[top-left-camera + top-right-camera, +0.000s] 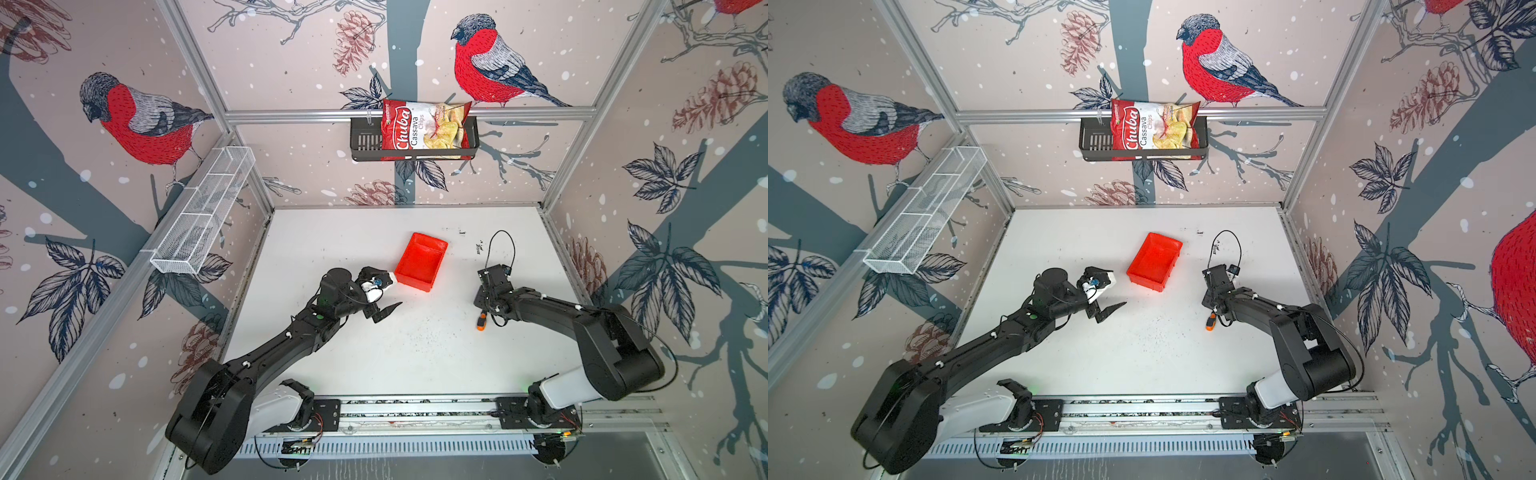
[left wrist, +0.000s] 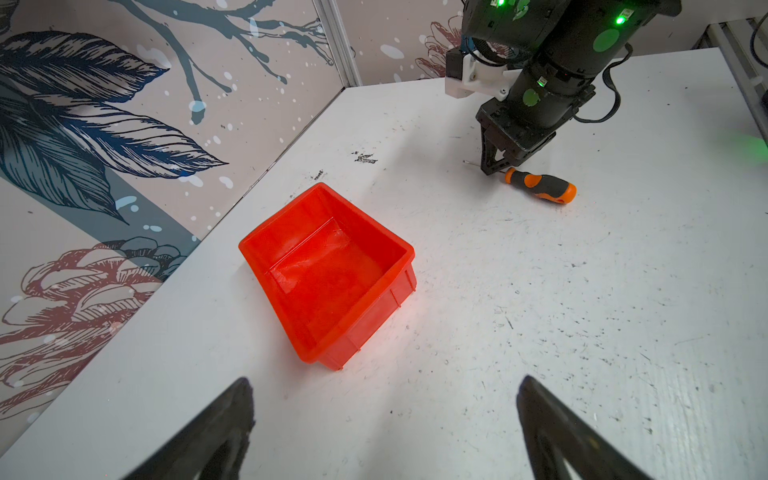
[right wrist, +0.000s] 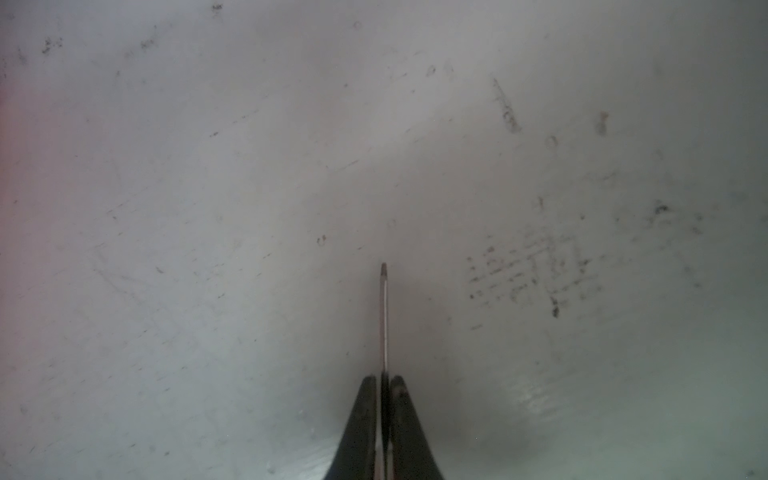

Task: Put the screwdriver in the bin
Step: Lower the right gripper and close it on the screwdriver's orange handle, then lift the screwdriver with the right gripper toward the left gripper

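R gripper point(image 3: 384, 380) pinched shut on screwdriver point(image 2: 540, 189) shaft, just fwd of handle. It lies flat on table point(image 1: 415, 353), right side, well apart from bin point(image 1: 419, 262) at centre-far. Long axis approx near-far: orange/blk handle near, tip far. Top views show handle only, shaft hidden under wrist. R wrist cam shows shaft + tip only. L gripper point(image 2: 385, 379) wide open, near-left of bin.

The bin point(image 1: 420, 261) is bright red-orange, the screwdriver point(image 2: 540, 188) has an orange-and-black handle and silver shaft, the surface point(image 1: 415, 353) is scuffed white, and the walls point(image 1: 291, 62) show red-breasted grey birds on pale pink.
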Available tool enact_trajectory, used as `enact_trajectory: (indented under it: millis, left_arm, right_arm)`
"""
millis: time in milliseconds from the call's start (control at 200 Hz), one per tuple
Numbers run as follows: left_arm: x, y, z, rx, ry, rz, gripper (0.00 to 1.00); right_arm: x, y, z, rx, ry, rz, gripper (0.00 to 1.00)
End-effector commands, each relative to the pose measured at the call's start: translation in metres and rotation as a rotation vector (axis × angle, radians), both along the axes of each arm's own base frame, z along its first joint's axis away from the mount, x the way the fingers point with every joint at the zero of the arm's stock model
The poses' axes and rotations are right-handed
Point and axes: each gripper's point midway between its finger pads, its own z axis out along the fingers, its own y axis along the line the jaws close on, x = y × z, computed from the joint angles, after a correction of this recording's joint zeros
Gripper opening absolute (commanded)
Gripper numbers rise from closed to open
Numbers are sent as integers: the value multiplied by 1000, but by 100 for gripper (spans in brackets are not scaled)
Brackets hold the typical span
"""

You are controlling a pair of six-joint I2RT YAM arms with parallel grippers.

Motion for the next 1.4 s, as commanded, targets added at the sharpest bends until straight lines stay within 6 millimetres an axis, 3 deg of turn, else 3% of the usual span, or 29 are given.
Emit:
enact_trajectory:
  millis: [0, 375, 680, 886, 1091, 1241, 1396]
  left_arm:
    - [3, -1, 4, -11, -2, 7, 97]
    - [9, -1, 3, -1, 11, 49, 97]
    - [16, -5, 7, -27, 38, 83, 97]
    - [34, -11, 16, -115, 145, 157, 97]
    - [60, -23, 36, -326, 216, 280, 97]
    - [58, -46, 60, -488, 273, 213, 97]
    - [56, -65, 80, -587, 334, 144, 97]
  right_arm:
    - [0, -5, 3, -7, -7, -27, 3]
    - [8, -3, 17, 22, -67, -25, 0]
    - [21, 5, 53, 102, -206, -10, 0]
    - [39, 18, 99, 149, -386, 70, 0]
    - [60, 24, 169, 154, -621, 167, 0]
    - [66, 45, 222, 254, -798, 257, 0]
    - [58, 68, 261, 389, -945, 368, 0]
